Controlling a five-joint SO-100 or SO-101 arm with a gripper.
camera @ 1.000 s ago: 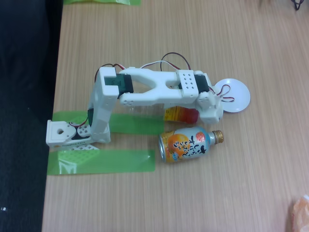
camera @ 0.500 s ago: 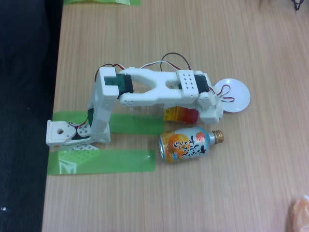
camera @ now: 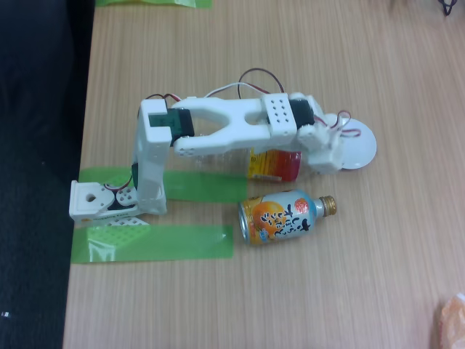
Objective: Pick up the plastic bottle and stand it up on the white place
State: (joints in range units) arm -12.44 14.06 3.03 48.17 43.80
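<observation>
Reaching out over the table [camera: 378, 276], the arm [camera: 240, 127] has its wrist right above the bottle [camera: 274, 165], and only the red, yellow and orange label band peeks out from under the white links. The rest of the bottle is hidden, so whether it's lifted or lying on the wood is hard to call; it looks tilted or on its side rather than upright. The gripper [camera: 328, 151] sits at the near edge of the disc [camera: 361, 147], overlapping its left rim in the fixed view. Can't tell if the fingers are spread or pinched on the bottle, since the wrist body covers them from above.

Progress-wise: the bottle is right beside the disc but not standing on it, so the main part isn't done. Probably still in the grasping stage. What's left is picking it up, getting the base onto the disc, bringing it upright and letting go without knocking it over.

The can [camera: 283, 217] lies on its side just below the bottle, close enough to get bumped.
</observation>
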